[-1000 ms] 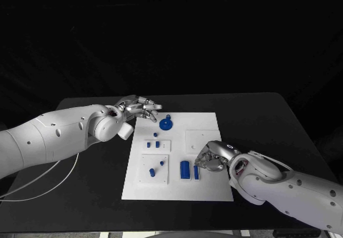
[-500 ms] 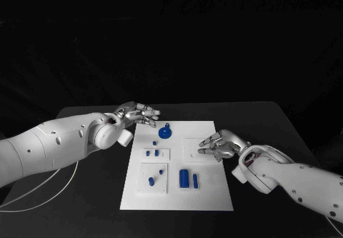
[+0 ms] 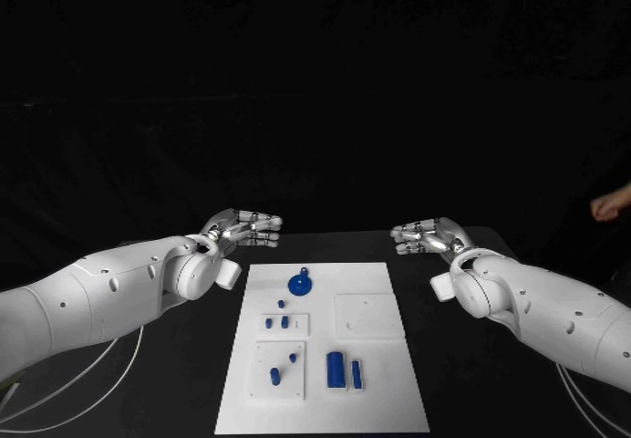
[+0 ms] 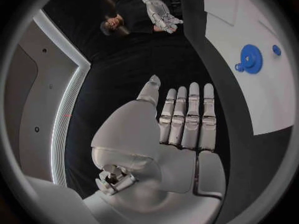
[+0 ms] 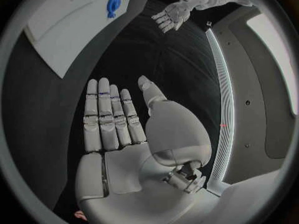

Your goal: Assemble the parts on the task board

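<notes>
Hands raised and holding nothing, parts waiting on the board

Head view. Parts lie on the white board point(image 3: 322, 351), a flat smooth plate in the lower middle of the frame, on the black table point(image 3: 506, 383). The round blue piece point(image 3: 300, 284) with a small knob sits in the upper left part of the board. Below it are some small blue pegs point(image 3: 277, 322), and near the lower middle stand two longer blue bars point(image 3: 345, 369). A square raised panel point(image 3: 367, 316) lies at the right of the board. The left hand point(image 3: 244, 228) is at the middle left of the frame and the right hand point(image 3: 423, 238) at the middle right, both above the far edge of the board, well apart from every part. Fingers look loosely spread, with nothing between them.

My judgement of the risk: the pegs are small, smooth and probably hard plastic, so metal fingers coming down from this height may push one aside or let it roll off the board. The thin board could also slide on the table if pressed at an edge.

Left wrist view. The left hand point(image 4: 181, 124) shows a silver palm and straight fingers lying side by side, gripping nothing. The round blue piece point(image 4: 251, 59) is at the upper right.

Right wrist view. The right hand point(image 5: 115, 119) is the same, flat and holding nothing; the board point(image 5: 69, 22) is at the upper left.
</notes>
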